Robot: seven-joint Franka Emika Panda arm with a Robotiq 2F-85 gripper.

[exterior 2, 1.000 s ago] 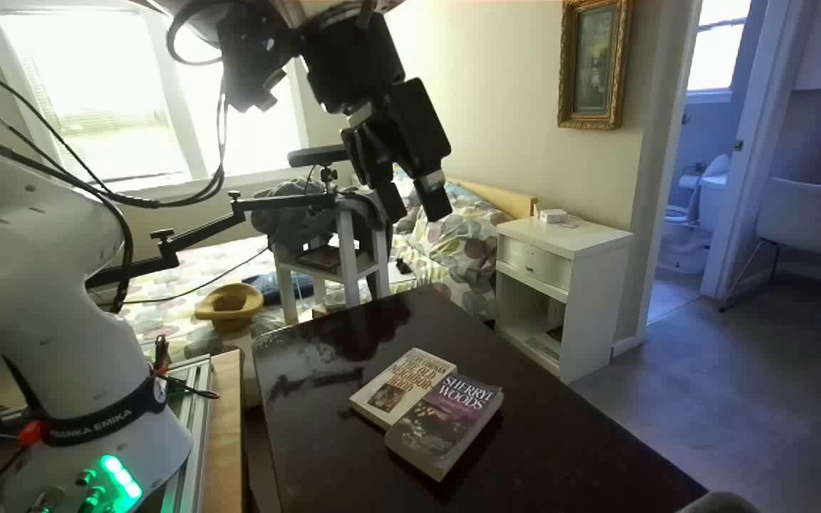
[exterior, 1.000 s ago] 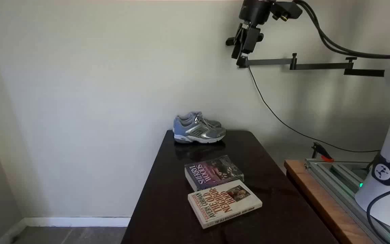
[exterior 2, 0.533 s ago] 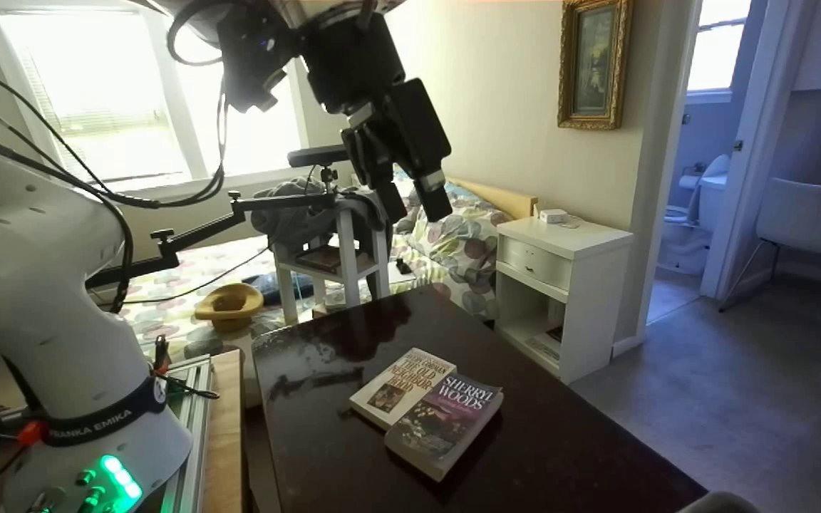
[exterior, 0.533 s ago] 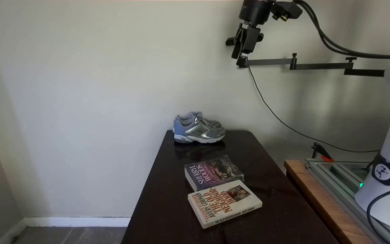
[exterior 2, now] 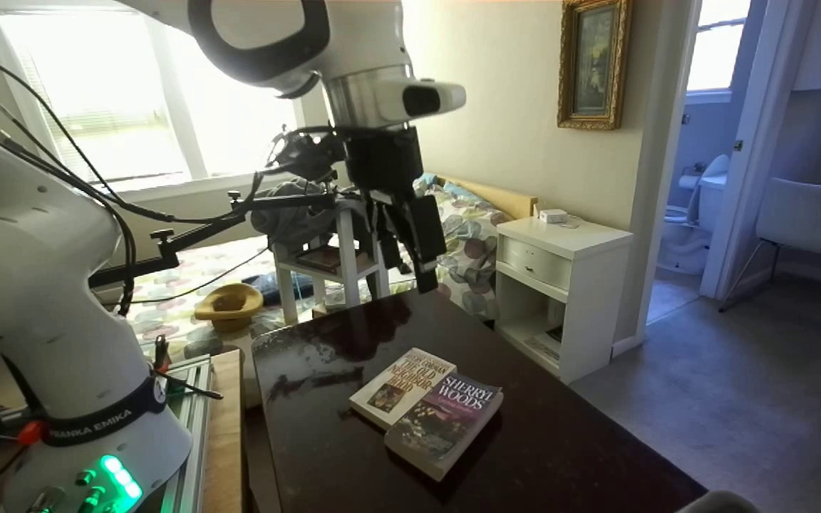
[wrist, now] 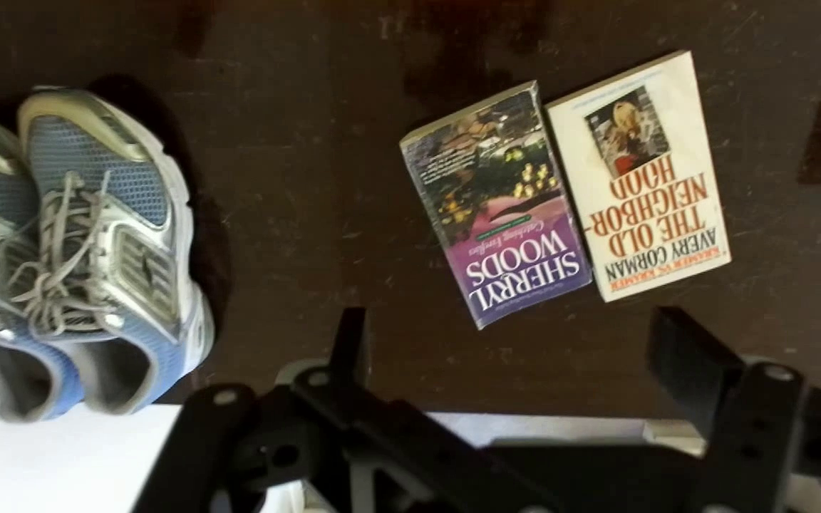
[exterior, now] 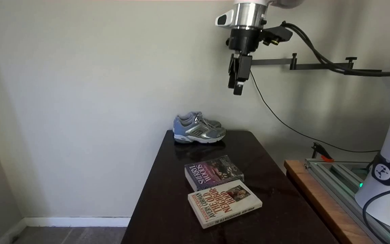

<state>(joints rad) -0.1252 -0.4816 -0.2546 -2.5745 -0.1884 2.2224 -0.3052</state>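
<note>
My gripper (wrist: 509, 328) stands open in the wrist view, its two black fingers wide apart and nothing held between them. It points down in both exterior views, well above the dark table (exterior: 273, 220). A purple paperback (wrist: 496, 206) marked Sherryl Woods lies on the tabletop, just beyond the fingertips in the wrist view. Against its side lies a cream paperback (wrist: 649, 178), "The Old Neighborhood"; both books also show in the exterior views. To the left in the wrist view is a pair of blue-grey sneakers (wrist: 115, 235), seen in an exterior view at the table's far end (exterior: 200, 130).
Behind the table in an exterior view stand a white nightstand (exterior 2: 581, 256), a bed (exterior 2: 467, 235) and a white shelf stand (exterior 2: 346, 263). A black jointed mount (exterior 2: 282, 202) reaches out near the gripper. A wall (exterior: 80, 101) runs past the table's shoe end.
Over the last half second the gripper has come down and swung from a slant to nearly upright. It stays open. The books and shoes have not moved.
</note>
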